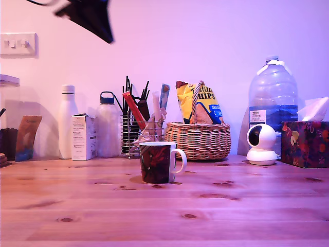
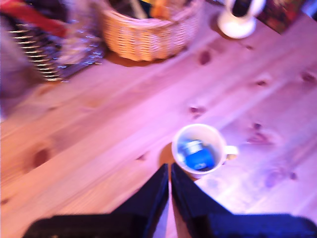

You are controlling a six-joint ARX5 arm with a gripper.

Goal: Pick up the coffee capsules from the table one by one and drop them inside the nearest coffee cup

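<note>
The claw (image 2: 170, 171), two dark tapered fingers pressed tip to tip and holding nothing, hangs high over the pale knotty plank tabletop (image 2: 99, 144). Just past its tips and a little to one side stands the glossy white-rimmed mug (image 2: 214, 171), round mouth up, with blue plastic capsules (image 2: 198, 156) already lying inside. Farther off sits the woven wicker basket (image 2: 148, 34); no loose capsule shows on the wood.

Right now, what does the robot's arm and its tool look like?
In the wrist view the tool is two dark, nearly black fingers, broad at the base and tapering to narrow tips, with only a thin slit between them. The picture is blurred, so no markings or cables can be made out. In the exterior view the arm is only a dark, blurred angular shape at the upper edge.
</note>
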